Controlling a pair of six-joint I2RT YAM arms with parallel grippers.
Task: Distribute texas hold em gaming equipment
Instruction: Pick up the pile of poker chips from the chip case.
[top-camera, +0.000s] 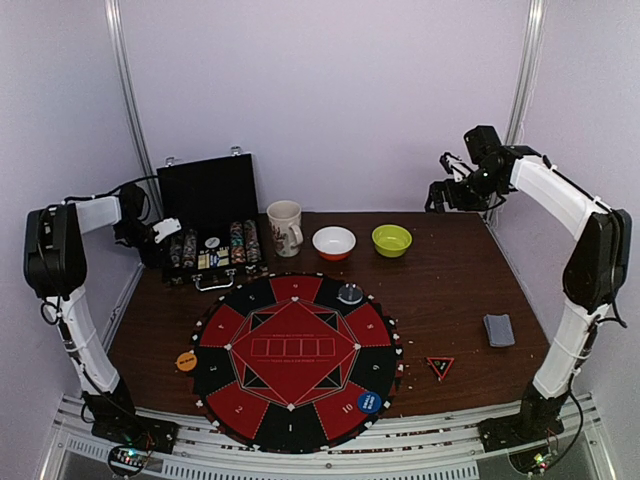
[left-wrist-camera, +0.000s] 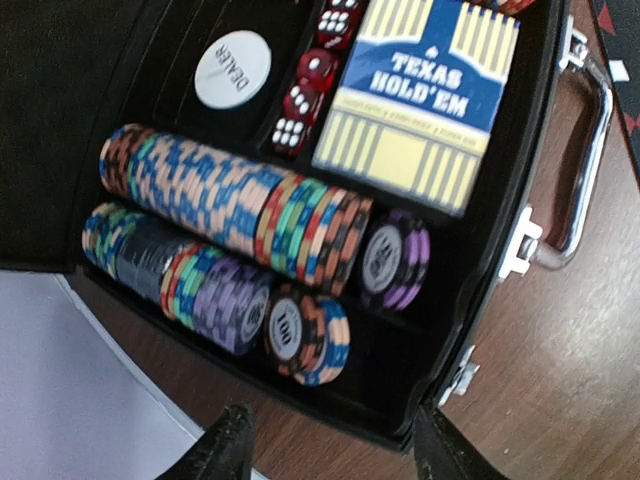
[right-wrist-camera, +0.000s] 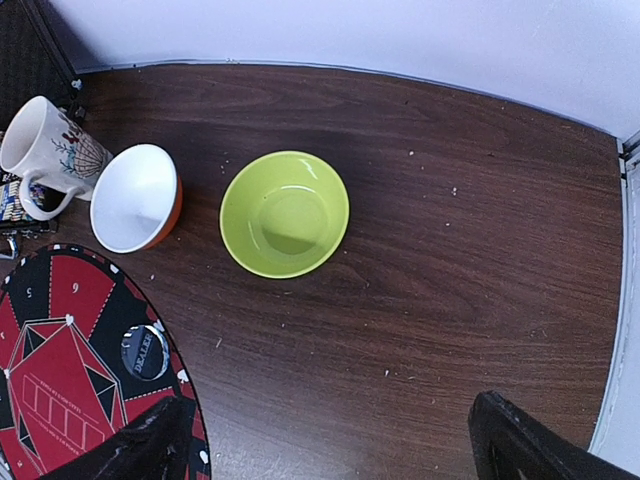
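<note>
Cards (top-camera: 498, 329) and orange disc (top-camera: 186, 361) out, chips (left-wrist-camera: 235, 200) not yet!
Left gripper (left-wrist-camera: 335, 432), part open and empty, hovers over the case (top-camera: 208, 190) of chips; right gripper (right-wrist-camera: 330, 425) wide, empty.

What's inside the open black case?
Rows of striped poker chips, red dice, a white dealer button and a blue Texas Hold'em card box. Whatever is inside that box is covered.

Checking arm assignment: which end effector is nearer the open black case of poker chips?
Left. The left end effector hovers over the open black case of poker chips; the right end effector hangs far across the dark wooden table, beyond the lime-green bowl.
</note>
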